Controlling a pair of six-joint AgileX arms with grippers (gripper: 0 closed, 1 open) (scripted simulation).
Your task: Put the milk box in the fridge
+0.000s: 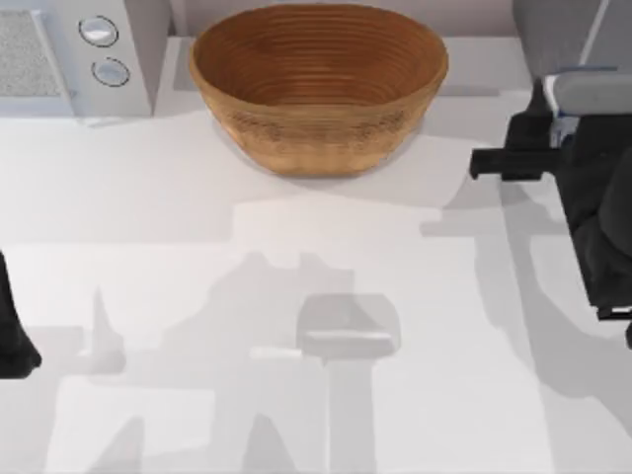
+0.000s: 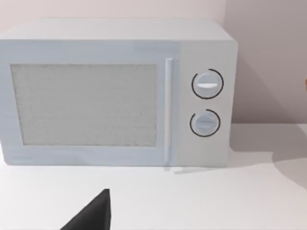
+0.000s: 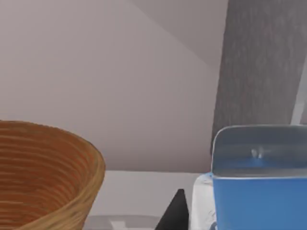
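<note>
From above, the right gripper point(image 1: 563, 123) sits at the table's point(image 1: 148, 217) far right beside the basket point(image 1: 316, 84), pinching the milk box point(image 1: 591, 94) before the fridge point(image 1: 573, 35). The right wrist view shows the box point(image 3: 259, 191) close against a fingertip point(image 3: 175, 213). The left arm point(image 1: 15, 336) is parked left.

One basket point(image 1: 318, 84), one microwave point(image 2: 115, 93) (two dials), one fridge point(image 3: 261, 67), seemingly one milk box point(image 3: 259, 191).

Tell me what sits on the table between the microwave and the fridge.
The wicker basket stands between the microwave at the top view's left and the fridge at its right, apart from both.
</note>
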